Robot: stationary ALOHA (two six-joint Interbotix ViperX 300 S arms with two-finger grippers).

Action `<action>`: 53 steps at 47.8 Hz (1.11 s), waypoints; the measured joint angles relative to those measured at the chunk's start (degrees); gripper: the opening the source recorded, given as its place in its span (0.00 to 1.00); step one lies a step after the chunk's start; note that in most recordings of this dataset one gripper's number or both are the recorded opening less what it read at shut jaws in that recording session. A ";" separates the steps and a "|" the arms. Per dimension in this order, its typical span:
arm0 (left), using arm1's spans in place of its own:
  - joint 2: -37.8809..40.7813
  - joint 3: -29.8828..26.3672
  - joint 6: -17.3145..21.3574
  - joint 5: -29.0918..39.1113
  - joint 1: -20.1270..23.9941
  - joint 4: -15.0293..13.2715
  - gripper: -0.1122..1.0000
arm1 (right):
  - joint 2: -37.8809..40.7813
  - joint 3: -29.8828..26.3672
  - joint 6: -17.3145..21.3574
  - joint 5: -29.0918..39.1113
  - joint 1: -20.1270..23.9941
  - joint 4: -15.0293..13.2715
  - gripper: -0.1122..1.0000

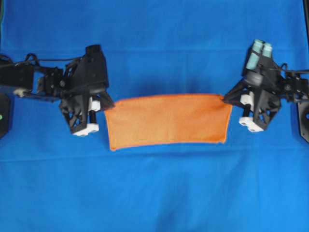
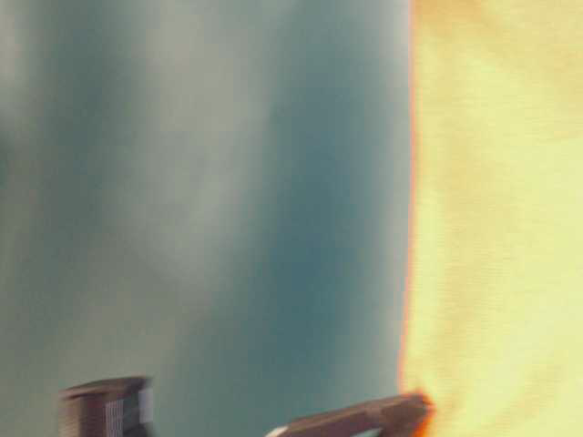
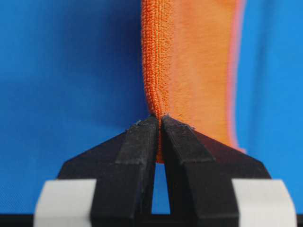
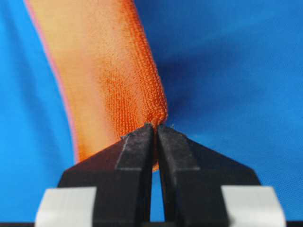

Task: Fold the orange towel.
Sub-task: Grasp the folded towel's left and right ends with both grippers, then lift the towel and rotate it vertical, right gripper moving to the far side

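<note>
The orange towel (image 1: pixel 166 120) hangs stretched between the two arms over the middle of the worktop, which is covered by a blue cloth (image 1: pixel 154 193), with its top edge taut and its lower edge curving down towards the near side. The left hand (image 3: pixel 159 122) is pinched tight on the towel's upper left corner, and the right hand (image 4: pixel 155 128) is pinched just as tight on the upper right corner.
</note>
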 measured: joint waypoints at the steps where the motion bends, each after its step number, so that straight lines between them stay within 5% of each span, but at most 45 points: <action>1: -0.53 -0.09 0.00 0.18 -0.18 0.00 0.11 | -0.53 0.00 0.00 0.09 0.18 0.00 0.12; 22: -1.85 -0.35 -0.18 -2.11 -2.46 0.00 0.11 | -2.55 -0.09 0.00 0.26 0.00 -0.70 0.12; 37: 5.45 -4.83 0.00 -12.22 -10.02 0.00 0.11 | 3.08 -2.90 0.09 -1.67 -11.87 -7.47 0.12; 53: 17.49 -16.44 3.25 -15.12 -11.60 0.26 0.11 | 13.18 -11.16 -0.53 -7.82 -19.95 -12.66 0.12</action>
